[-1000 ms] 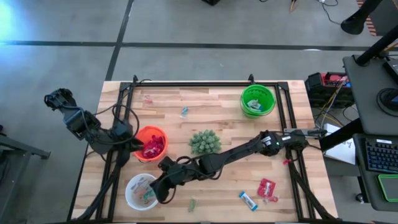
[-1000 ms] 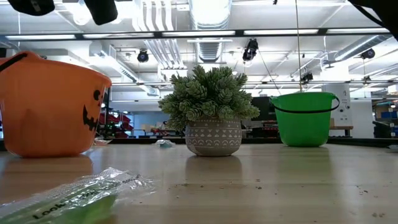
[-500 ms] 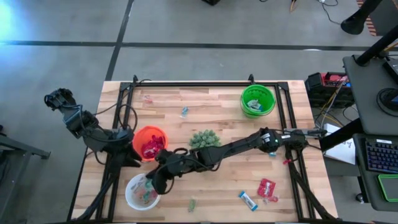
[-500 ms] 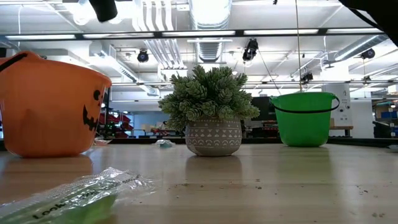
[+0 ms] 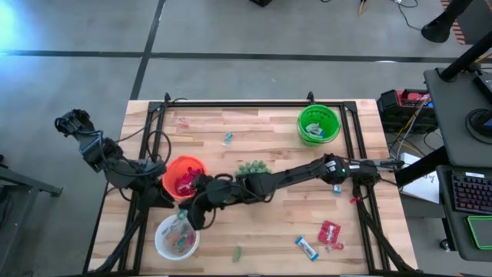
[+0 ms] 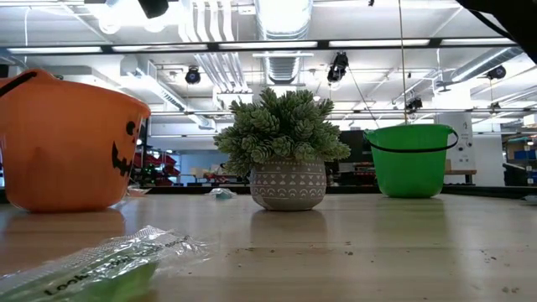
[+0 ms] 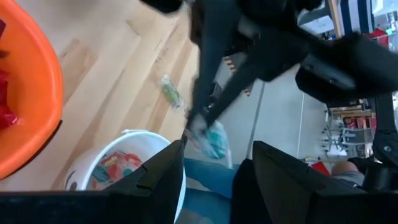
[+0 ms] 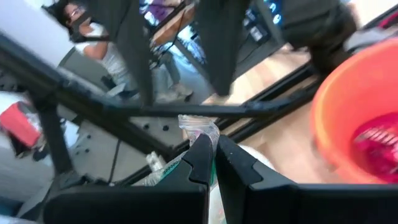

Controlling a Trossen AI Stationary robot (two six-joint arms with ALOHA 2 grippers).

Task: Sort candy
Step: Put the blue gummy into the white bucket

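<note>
Candy poised at the white bowl's rim

Right gripper [image 5: 187, 218], jaws pinched shut on a teal-wrapped candy [image 8: 198, 127], hangs at the edge of the white bowl [image 5: 163, 246] nearest the orange bowl [image 5: 171, 174]; the packet dangles downward, and a pass to the left gripper looks like the coming step. Left gripper [image 7: 214, 168] stands open beside the orange bowl, holding nothing. More candy lies well apart: a green piece [image 5: 237, 252], a blue-and-white bar [image 5: 306, 248] and a red packet [image 5: 330, 231] towards the near edge, with bare boards around them.
</note>
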